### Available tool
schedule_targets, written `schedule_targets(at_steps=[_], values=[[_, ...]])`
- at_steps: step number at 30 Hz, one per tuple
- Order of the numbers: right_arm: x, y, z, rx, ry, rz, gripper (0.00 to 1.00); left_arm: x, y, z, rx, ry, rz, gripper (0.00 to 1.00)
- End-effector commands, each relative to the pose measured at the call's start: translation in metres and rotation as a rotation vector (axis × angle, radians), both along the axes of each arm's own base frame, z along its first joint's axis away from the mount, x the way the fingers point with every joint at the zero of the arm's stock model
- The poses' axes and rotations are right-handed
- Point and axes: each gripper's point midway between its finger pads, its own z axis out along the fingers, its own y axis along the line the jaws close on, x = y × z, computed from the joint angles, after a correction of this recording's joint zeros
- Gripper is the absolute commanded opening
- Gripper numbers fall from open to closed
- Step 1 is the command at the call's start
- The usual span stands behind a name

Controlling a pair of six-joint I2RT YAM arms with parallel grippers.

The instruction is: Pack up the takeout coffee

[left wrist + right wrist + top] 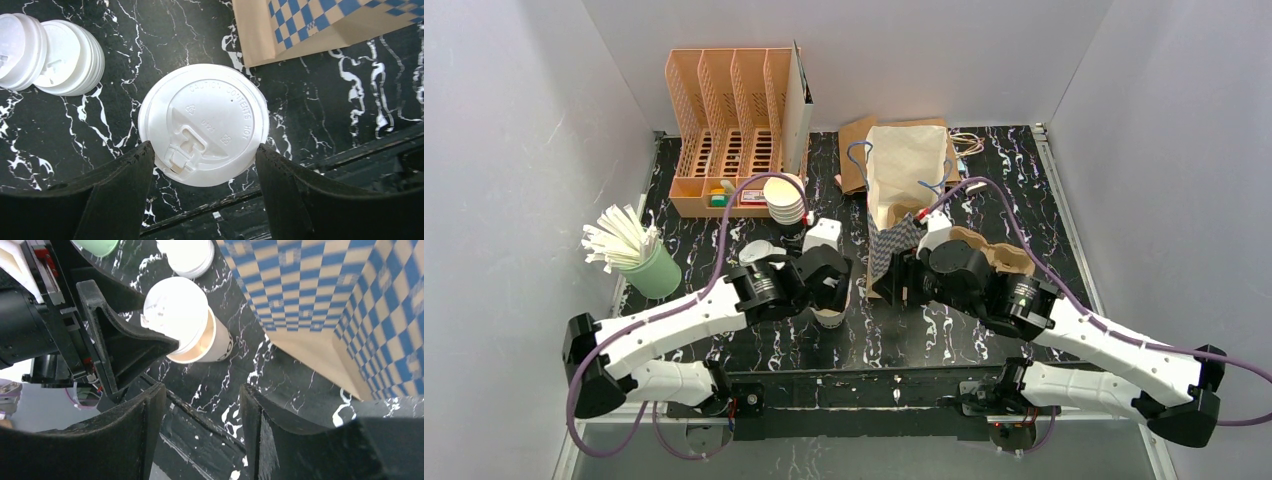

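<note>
Cup (217, 342) stands upright on the black marbled table (924, 340), near the front edge and just left of centre, with its long axis vertical and its mouth up. Its white lid (204, 131) is held tilted over the mouth. The sip tab points toward the near edge of the table, and the raised "caution contents hot" lettering curves round the far side. From the right wrist, the lid looks slightly askew: it is lifted on the side facing that camera, so a strip of the cup's cream inside shows beneath the rim. The left gripper (204, 147) comes down over the cup from above with its jaws spread wide. One fingertip (142, 155) presses the lid's rim on one side and the other presses the opposite side, so the grip is on the lid and not on the cup wall. The right gripper (202, 390) hangs just right of the cup, high over bare table. Its jaws are parted and hold nothing. A brown bag (906, 175) with a blue-and-white checked panel stands open beyond and to the right of the cup, near it but not touching. The pulp tray (996, 255) lies to the right of the bag, partly under the right arm. Two stacks of spare lids (70, 57) sit left of the cup, well apart from it.
</note>
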Motion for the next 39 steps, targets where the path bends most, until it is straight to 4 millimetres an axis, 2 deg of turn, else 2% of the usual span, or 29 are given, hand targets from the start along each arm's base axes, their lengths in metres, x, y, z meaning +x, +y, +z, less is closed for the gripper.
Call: schedule_targets(at_steps=[1,5,14,21,39], values=[[-0.010,0.003,-0.016,0.062,0.073,0.000,0.64,0.005,0.012,0.005,0.114,-0.051,0.059,0.69],[-0.015,0.003,-0.036,0.118,0.107,-0.015,0.62,0.002,0.010,-0.002,0.139,-0.025,0.051,0.70],[-0.014,0.009,-0.056,0.136,0.134,-0.030,0.60,-0.003,0.008,-0.013,0.145,0.014,0.040,0.72],[-0.014,0.013,-0.065,0.123,0.150,-0.021,0.60,-0.006,0.002,-0.019,0.120,0.029,0.026,0.72],[-0.013,0.012,-0.069,0.118,0.152,-0.033,0.60,-0.009,0.003,-0.033,0.174,0.069,0.021,0.72]])
